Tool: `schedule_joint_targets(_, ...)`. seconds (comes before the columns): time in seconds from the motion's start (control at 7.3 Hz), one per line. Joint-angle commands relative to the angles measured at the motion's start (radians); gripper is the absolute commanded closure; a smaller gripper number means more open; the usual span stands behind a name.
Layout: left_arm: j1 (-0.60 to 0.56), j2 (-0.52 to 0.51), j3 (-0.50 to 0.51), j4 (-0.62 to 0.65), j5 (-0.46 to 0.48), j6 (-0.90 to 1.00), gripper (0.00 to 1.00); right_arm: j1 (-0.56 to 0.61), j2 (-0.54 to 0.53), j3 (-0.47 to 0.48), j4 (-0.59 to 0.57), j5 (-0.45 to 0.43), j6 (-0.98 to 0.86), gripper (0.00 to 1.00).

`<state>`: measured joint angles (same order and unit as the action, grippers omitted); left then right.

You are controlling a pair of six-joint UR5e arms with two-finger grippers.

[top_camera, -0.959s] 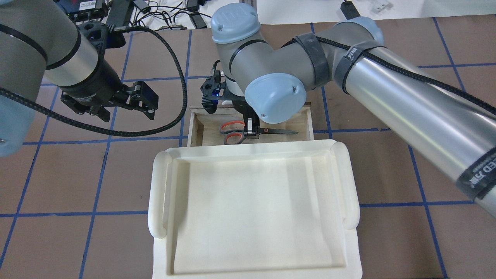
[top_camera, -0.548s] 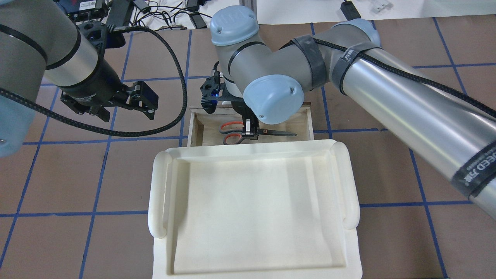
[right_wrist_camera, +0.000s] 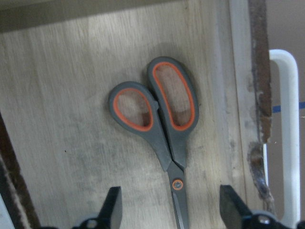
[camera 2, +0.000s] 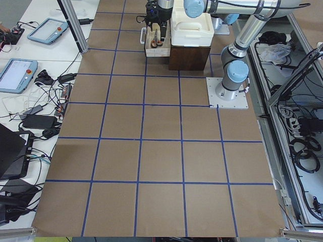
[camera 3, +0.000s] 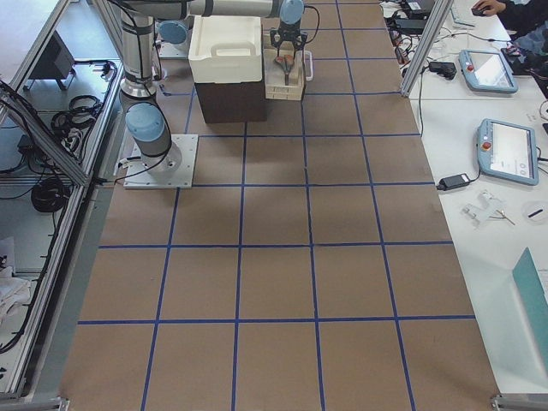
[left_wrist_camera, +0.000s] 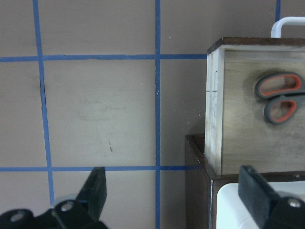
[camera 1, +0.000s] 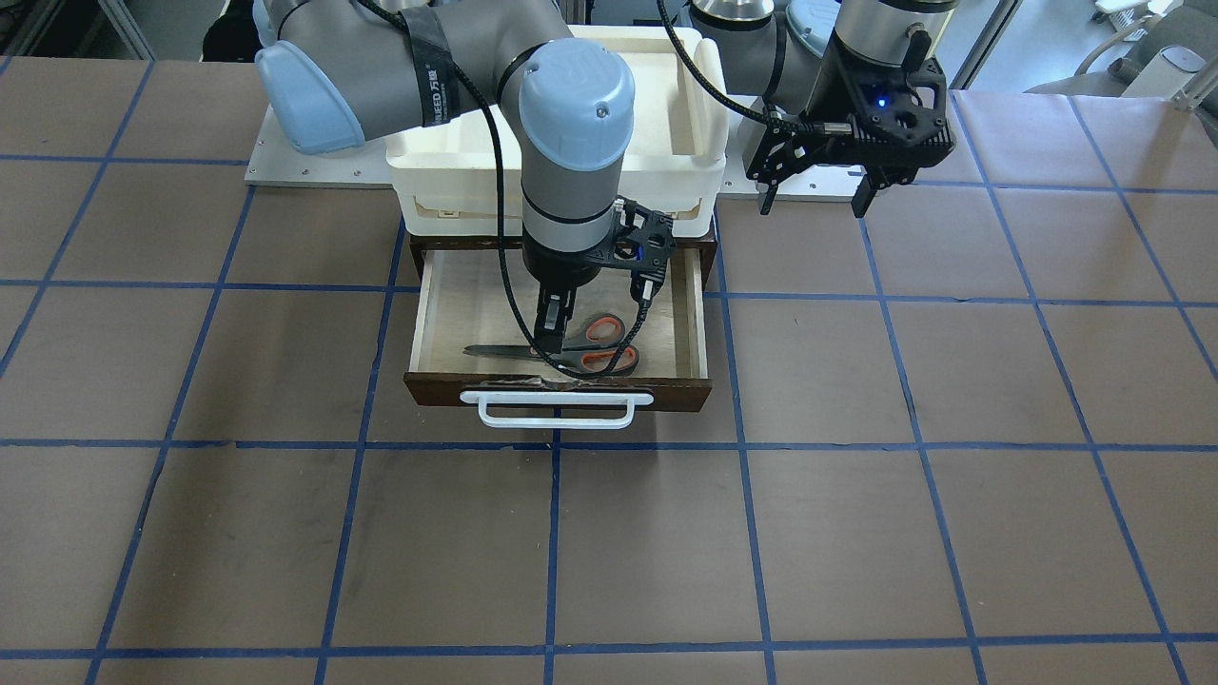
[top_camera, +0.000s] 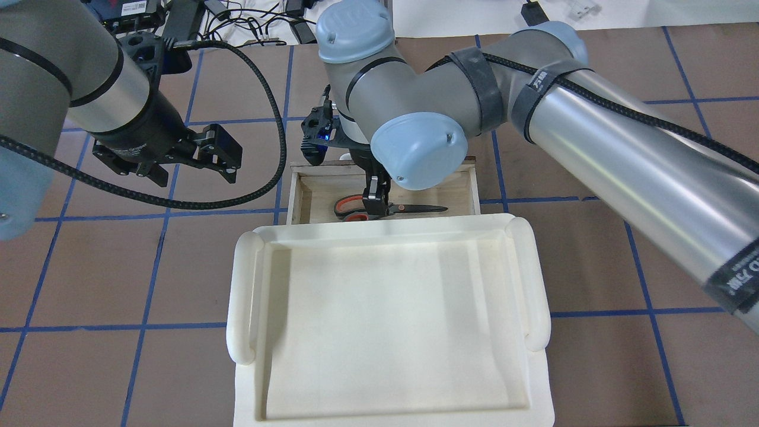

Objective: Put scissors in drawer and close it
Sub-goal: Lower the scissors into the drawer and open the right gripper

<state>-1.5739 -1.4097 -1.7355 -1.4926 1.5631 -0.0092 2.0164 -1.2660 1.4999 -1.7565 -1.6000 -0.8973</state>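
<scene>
The scissors, grey handles with orange-red loops, lie flat on the pale floor of the open drawer. They also show in the front view and the overhead view. My right gripper is open, one finger on each side of the blades near the pivot, not touching them; it hangs in the drawer in the overhead view. My left gripper is open and empty above the table, left of the drawer; it also shows in the left wrist view.
A white plastic tub sits on the dark cabinet above the drawer and hides its rear part from overhead. The white bar handle sticks out from the chipped front edge. Brown table with a blue tape grid lies all around.
The scissors went down onto the drawer floor, nearer the tub in the overhead view. My right gripper opened and let them go. The left arm has not moved.
</scene>
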Motion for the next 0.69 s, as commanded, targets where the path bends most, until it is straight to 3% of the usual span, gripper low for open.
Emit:
schedule_joint_targets(0.0,0.000,0.000,-0.001,0.000,0.000,0.000,0.00,-0.053,-0.085,-0.010,-0.008,-0.009,0.244,0.00)
schedule_joint_targets(0.41,0.002,0.001,-0.001,0.000,0.000,0.000,0.00,-0.258,-0.167,-0.012,-0.005,0.003,0.655,0.00)
schedule_joint_targets(0.55,0.003,0.001,-0.001,0.000,0.000,0.000,0.00,-0.298,-0.189,-0.012,0.044,0.002,0.702,0.00)
